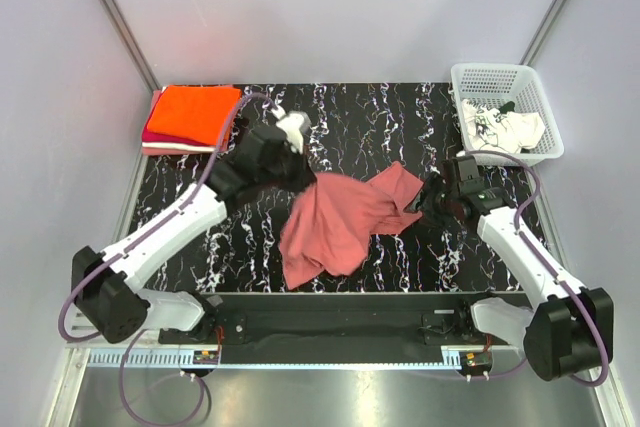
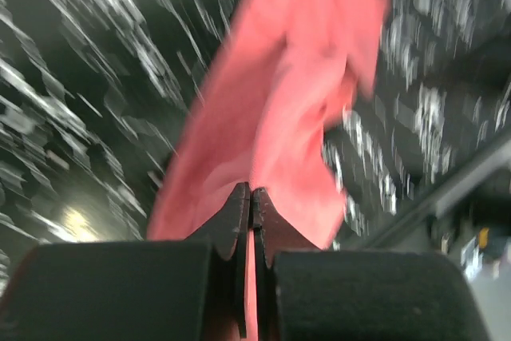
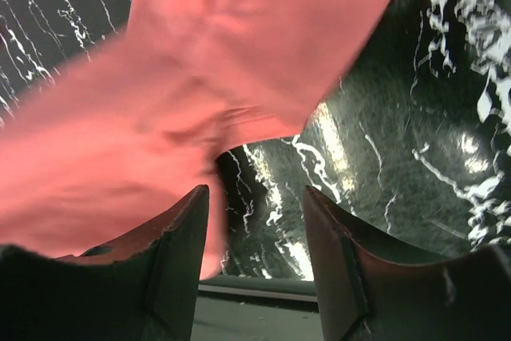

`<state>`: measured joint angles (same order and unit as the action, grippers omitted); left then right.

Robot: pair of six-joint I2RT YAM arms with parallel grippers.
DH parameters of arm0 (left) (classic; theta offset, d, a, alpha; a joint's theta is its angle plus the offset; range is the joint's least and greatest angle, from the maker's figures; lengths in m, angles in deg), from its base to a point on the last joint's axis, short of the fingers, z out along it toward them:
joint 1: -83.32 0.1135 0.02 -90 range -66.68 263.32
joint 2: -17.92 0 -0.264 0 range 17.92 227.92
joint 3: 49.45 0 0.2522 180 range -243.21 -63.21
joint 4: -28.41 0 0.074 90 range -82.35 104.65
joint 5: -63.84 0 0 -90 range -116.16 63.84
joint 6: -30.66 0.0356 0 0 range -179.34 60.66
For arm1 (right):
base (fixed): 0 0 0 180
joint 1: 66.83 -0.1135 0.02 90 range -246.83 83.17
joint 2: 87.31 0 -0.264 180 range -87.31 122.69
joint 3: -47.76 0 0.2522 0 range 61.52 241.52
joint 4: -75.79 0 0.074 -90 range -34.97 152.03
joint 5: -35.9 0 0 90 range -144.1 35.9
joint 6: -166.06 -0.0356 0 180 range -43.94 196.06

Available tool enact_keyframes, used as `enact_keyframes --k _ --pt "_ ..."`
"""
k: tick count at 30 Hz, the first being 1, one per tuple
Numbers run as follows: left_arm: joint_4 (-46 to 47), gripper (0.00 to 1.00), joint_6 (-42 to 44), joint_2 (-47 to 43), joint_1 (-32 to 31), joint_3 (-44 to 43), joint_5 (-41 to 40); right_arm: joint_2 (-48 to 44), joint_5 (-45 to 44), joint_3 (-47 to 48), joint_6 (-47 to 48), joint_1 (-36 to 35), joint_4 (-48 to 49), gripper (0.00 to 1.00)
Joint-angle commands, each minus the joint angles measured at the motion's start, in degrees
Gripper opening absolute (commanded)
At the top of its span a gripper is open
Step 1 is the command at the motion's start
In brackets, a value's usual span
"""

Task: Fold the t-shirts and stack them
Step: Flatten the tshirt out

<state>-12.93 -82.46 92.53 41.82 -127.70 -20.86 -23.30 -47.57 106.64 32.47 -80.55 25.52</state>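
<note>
A dusty rose-red t-shirt (image 1: 345, 219) lies crumpled on the black marbled table (image 1: 400, 127). My left gripper (image 1: 306, 180) is shut on its upper left edge; in the left wrist view the jaws (image 2: 251, 197) meet with a strip of that t-shirt (image 2: 279, 101) pinched between them. My right gripper (image 1: 418, 203) stands open at the t-shirt's right corner. In the right wrist view the cloth (image 3: 200, 77) hangs just ahead of that gripper (image 3: 255, 197) and brushes the left finger (image 3: 180, 237). The gap between the fingers shows mostly bare table.
A folded orange t-shirt (image 1: 195, 112) rests on a magenta one (image 1: 152, 134) at the back left corner. The white mesh basket (image 1: 490, 75) at the back right holds a white t-shirt with black print (image 1: 500, 129). Grey walls enclose the table.
</note>
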Motion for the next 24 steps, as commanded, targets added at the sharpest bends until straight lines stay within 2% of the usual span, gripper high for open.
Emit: enact_keyframes --k 1,5,6,8,11,18,24 --pt "-2.84 0.00 4.31 1.32 4.22 -2.58 2.69 0.67 -2.56 2.60 7.10 -0.17 2.41 0.57" --pt "-1.79 0.00 5.01 3.26 7.91 -0.11 2.87 4.80 -6.17 3.92 8.35 -4.11 1.71 0.56" --pt "-1.78 0.00 5.01 4.57 10.44 -0.11 3.66 5.68 -9.83 4.18 8.35 -5.87 1.71 0.56" --pt "-1.69 0.00 4.92 7.37 14.57 -1.25 7.87 8.84 -13.18 5.76 8.70 -10.44 1.71 0.56" --pt "-2.13 0.01 5.53 11.33 17.58 -4.58 10.87 14.54 -17.23 8.74 9.67 -15.10 1.97 0.56" --pt "-6.44 0.00 7.55 18.02 18.56 -13.28 8.24 23.26 -24.72 13.41 14.75 -19.59 3.90 0.61" --pt "-6.70 0.00 8.08 19.96 19.70 -14.61 8.58 30.82 -26.47 14.90 16.88 -22.23 4.79 0.59"
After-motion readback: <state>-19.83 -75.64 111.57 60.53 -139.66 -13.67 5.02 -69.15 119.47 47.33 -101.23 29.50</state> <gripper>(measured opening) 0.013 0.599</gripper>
